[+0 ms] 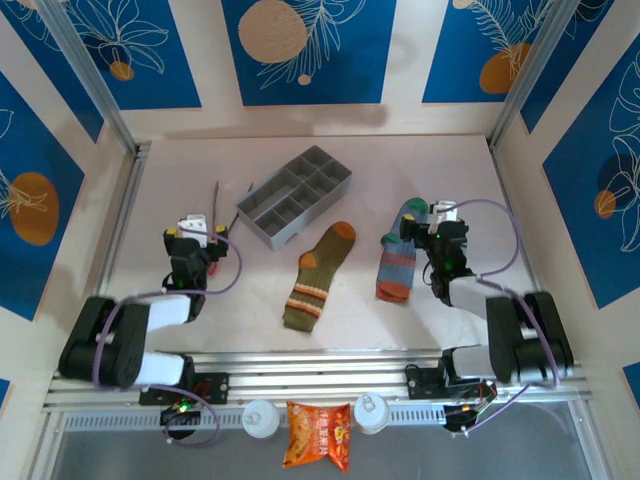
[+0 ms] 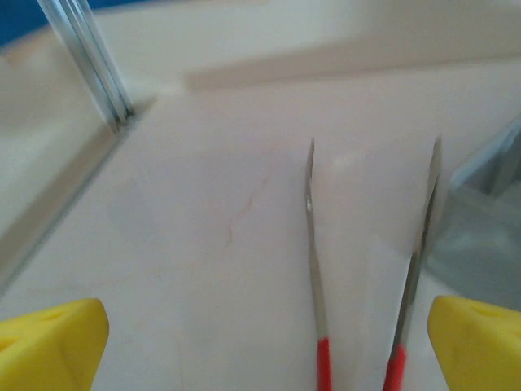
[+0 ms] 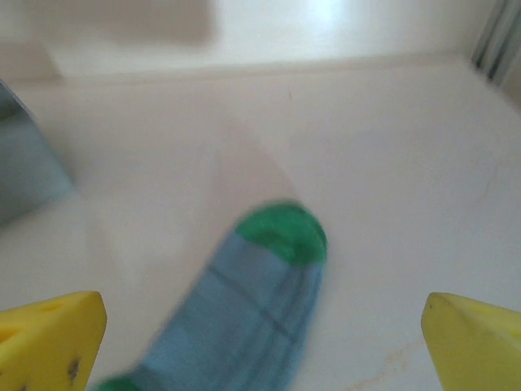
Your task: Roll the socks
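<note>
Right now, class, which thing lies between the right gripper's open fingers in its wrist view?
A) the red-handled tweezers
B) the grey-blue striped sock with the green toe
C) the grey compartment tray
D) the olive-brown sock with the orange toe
B: the right wrist view shows the grey-blue striped sock, green toe pointing away, lying flat just ahead of the open right gripper.

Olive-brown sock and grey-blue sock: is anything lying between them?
Nothing: in the top external view the strip of table between the olive-brown sock and the grey-blue sock is bare.
</note>
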`<state>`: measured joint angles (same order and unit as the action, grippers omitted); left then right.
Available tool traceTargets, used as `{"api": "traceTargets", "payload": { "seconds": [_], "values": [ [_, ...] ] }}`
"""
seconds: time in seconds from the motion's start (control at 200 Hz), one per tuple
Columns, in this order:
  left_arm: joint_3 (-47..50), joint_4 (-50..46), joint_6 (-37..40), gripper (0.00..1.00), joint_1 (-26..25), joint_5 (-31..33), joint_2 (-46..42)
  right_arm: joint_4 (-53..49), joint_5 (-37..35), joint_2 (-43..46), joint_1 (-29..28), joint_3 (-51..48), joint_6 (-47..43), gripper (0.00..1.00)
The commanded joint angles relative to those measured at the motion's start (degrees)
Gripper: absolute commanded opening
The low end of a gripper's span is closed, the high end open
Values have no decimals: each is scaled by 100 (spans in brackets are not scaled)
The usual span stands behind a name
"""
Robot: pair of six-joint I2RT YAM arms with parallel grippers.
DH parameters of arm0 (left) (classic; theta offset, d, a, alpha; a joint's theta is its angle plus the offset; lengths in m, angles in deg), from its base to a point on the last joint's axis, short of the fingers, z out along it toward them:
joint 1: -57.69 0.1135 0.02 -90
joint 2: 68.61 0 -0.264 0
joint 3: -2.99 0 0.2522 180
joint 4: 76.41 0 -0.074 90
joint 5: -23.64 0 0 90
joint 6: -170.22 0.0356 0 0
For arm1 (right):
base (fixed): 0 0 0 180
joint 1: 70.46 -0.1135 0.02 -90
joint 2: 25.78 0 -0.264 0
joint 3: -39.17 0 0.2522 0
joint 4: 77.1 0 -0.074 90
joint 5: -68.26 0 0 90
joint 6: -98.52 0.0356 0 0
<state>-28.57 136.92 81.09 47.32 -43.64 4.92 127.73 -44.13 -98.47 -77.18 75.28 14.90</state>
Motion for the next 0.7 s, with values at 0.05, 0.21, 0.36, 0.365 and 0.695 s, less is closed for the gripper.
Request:
{"api": "traceTargets", "payload": {
  "seconds": [0.05, 0.21, 0.36, 0.365, 0.695],
  "values": [
    [-2250, -3497, -1467, 100, -33, 1423, -1177, -1625, -904, 1499, -290, 1453, -353, 99],
    [-4639, -7662, -4697, 100, 289, -120, -947, -6925, 240, 1067, 289, 5037, 2461, 99],
    [-4655, -8123, -5522, 91, 141, -2677, -659, -6578, 2336, 1135, 168, 4719, 2003, 98],
    [-4650, -8174, -5564, 90, 115, -2725, -653, -6563, 2310, 1161, 82, 4687, 1962, 97],
    [-2597, -8813, -7810, 61, -2578, -3454, -1470, -5424, 1270, 1790, -5217, 1844, -1741, 59]
  ]
}}
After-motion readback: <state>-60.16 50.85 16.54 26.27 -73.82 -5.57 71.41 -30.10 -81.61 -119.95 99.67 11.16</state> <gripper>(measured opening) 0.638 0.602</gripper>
